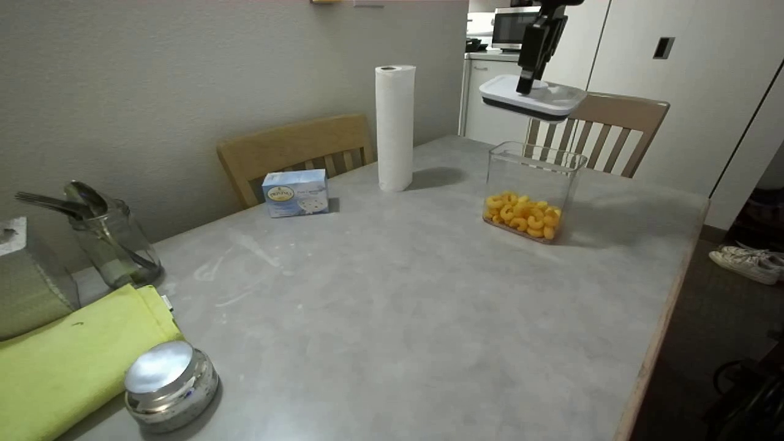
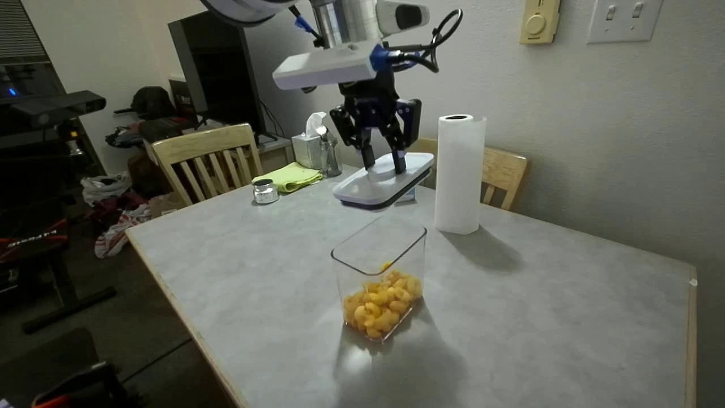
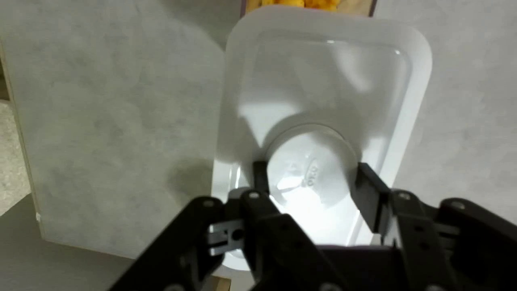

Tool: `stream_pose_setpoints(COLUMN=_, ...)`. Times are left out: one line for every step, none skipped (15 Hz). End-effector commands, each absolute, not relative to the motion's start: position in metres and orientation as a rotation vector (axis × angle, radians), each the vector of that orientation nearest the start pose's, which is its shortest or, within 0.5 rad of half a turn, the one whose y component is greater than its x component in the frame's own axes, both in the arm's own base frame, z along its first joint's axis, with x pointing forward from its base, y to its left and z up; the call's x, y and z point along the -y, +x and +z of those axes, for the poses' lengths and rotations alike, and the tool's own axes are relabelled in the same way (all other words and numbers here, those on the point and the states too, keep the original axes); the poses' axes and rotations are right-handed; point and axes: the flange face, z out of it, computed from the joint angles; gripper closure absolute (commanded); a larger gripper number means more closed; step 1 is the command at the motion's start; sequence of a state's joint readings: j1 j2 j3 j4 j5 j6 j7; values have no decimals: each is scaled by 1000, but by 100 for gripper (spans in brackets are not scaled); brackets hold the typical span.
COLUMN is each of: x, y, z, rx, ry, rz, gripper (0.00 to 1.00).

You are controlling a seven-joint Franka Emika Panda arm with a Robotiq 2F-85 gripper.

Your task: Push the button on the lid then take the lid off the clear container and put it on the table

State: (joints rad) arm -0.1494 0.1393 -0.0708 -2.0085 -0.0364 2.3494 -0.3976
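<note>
The white lid (image 1: pixel 563 97) hangs in the air above the clear container, apart from it, in both exterior views (image 2: pixel 362 187). My gripper (image 2: pixel 384 168) is shut on the round raised button (image 3: pixel 311 161) of the lid, one finger on each side in the wrist view (image 3: pixel 309 171). The clear container (image 1: pixel 533 174) stands upright and open on the grey table (image 1: pixel 398 306), with yellow-orange pasta pieces in its bottom. In the wrist view the lid covers most of the container; only an edge with pasta (image 3: pixel 299 3) shows at the top.
A paper towel roll (image 1: pixel 395 128) stands near the container, by the wall side. A blue tea box (image 1: pixel 296 193), a jar with cutlery (image 1: pixel 116 245), a tissue box (image 1: pixel 27 275), a yellow-green cloth (image 1: pixel 79 361) and a metal tin (image 1: pixel 170 386) lie further along. Chairs border the table.
</note>
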Motion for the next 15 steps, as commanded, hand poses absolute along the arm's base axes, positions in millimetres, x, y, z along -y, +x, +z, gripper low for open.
stream_pose_setpoints(x=106, y=591, z=412, rx=349, ry=-3198, rz=-316, gripper=71)
stream_pose_setpoints(x=98, y=594, z=409, rx=355, ry=-3190, rz=-317, gripper=71)
stream_pose_setpoints(x=88, y=597, z=405, rx=359, ry=-3186, rz=-317, gripper=71)
stream_pose_setpoints(x=78, y=600, z=400, rx=366, ry=-3187, rz=-314, gripper=71)
stream_pose_setpoints(x=69, y=603, z=395, rx=363, ry=-3188, rz=-308, gripper=71)
stream_pose_setpoints(x=60, y=606, z=390, rx=355, ry=-3190, rz=-300, gripper=71)
stream_pose_setpoints(x=51, y=609, z=385, rx=347, ry=-3190, rz=-291, gripper=71)
stream_pose_setpoints(x=43, y=612, z=378, rx=342, ry=-3191, rz=-286, gripper=71)
stream_pose_setpoints(x=37, y=614, z=371, rx=335, ry=-3192, rz=-281, gripper=71)
stream_pose_setpoints(x=33, y=617, z=362, rx=329, ry=-3192, rz=-275, gripper=71)
stream_pose_setpoints(x=30, y=619, z=354, rx=327, ry=-3193, rz=-266, gripper=71)
stream_pose_setpoints(x=28, y=620, z=342, rx=329, ry=-3197, rz=-264, gripper=71)
stream_pose_setpoints(x=26, y=621, z=334, rx=330, ry=-3200, rz=-257, gripper=71)
stream_pose_setpoints(x=26, y=622, z=321, rx=325, ry=-3204, rz=-250, gripper=71)
stream_pose_setpoints(x=25, y=623, z=309, rx=319, ry=-3203, rz=-245, gripper=71)
